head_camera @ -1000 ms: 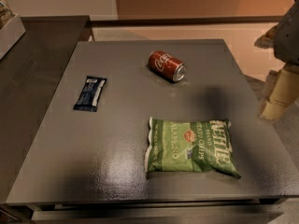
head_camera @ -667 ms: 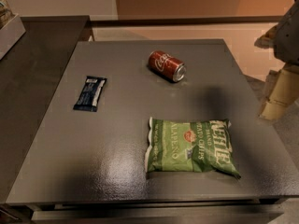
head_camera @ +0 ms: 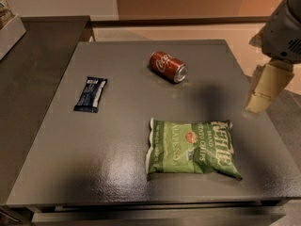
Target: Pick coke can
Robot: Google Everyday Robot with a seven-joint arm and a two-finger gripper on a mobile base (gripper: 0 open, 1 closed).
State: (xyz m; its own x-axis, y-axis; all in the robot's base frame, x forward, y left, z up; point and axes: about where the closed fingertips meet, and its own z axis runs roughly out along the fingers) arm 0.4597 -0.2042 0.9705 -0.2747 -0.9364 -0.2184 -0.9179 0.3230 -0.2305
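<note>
As coke can (head_camera: 168, 66) lies toppled, claw (head_camera: 258, 98) well apart, far right

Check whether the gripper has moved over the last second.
Yes. The gripper has shifted slightly leftward in view, toward the coke can, and now overlaps the right edge of the table.

red coke can (head_camera: 168, 66) on its side, hand (head_camera: 258, 101) right

Dark grey counter (head_camera: 117, 173): finely pebbled, dull sheen. The coke can (head_camera: 168, 66) is glossy red metal with a silver end; chip bag (head_camera: 193, 147) and blue wrapper (head_camera: 91, 94) are shiny crinkled film. The hand (head_camera: 257, 100), over the counter's right edge, looks like matt beige plastic.
</note>
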